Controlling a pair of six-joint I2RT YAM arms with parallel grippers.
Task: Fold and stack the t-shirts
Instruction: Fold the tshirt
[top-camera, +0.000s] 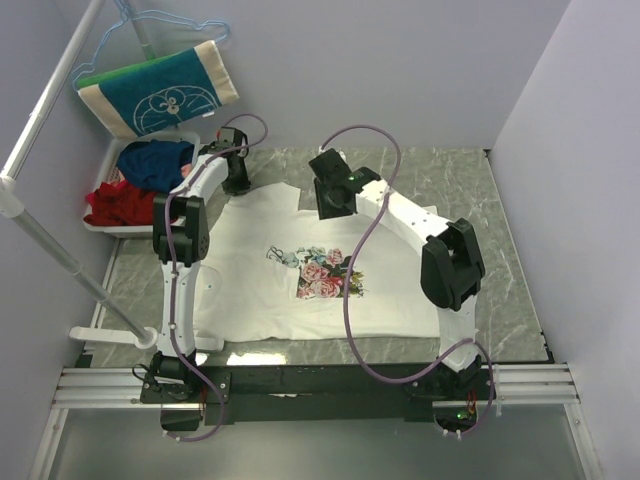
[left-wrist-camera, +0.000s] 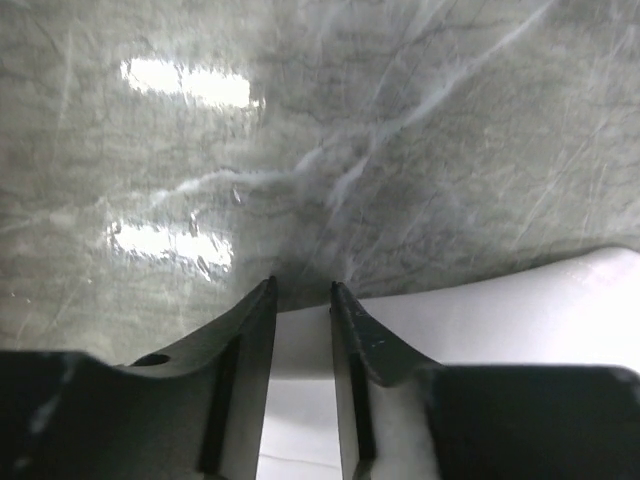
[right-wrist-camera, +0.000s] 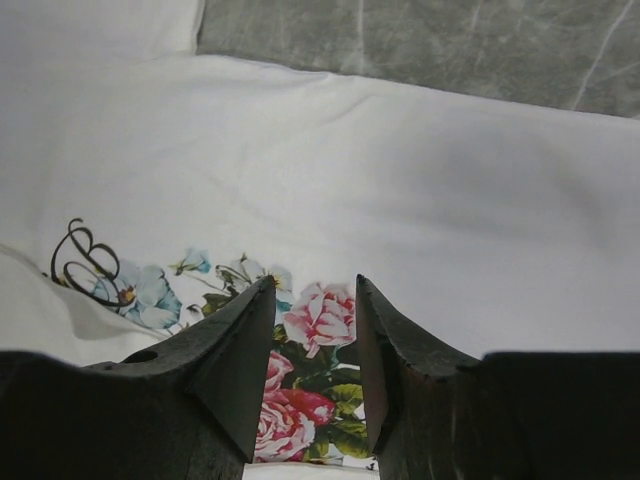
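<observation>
A cream-white t-shirt (top-camera: 290, 250) lies spread flat on the marble table, its flower print (top-camera: 322, 272) facing up. My left gripper (top-camera: 236, 180) is down at the shirt's far left corner. In the left wrist view its fingertips (left-wrist-camera: 302, 287) sit right at the cloth's edge (left-wrist-camera: 500, 310), a narrow gap between them and white fabric showing in the gap. My right gripper (top-camera: 328, 205) hovers over the shirt's far edge. In the right wrist view it stands open (right-wrist-camera: 315, 282) above the cloth (right-wrist-camera: 400, 180), pink roses visible between the fingers, nothing held.
A white basket (top-camera: 110, 228) at the far left holds red (top-camera: 115, 205) and blue (top-camera: 155, 165) clothes. A teal-and-cream cloth (top-camera: 160, 90) hangs on a hanger above it. A white rail (top-camera: 60, 250) slants along the left side. Bare marble (top-camera: 490, 220) shows right of the shirt.
</observation>
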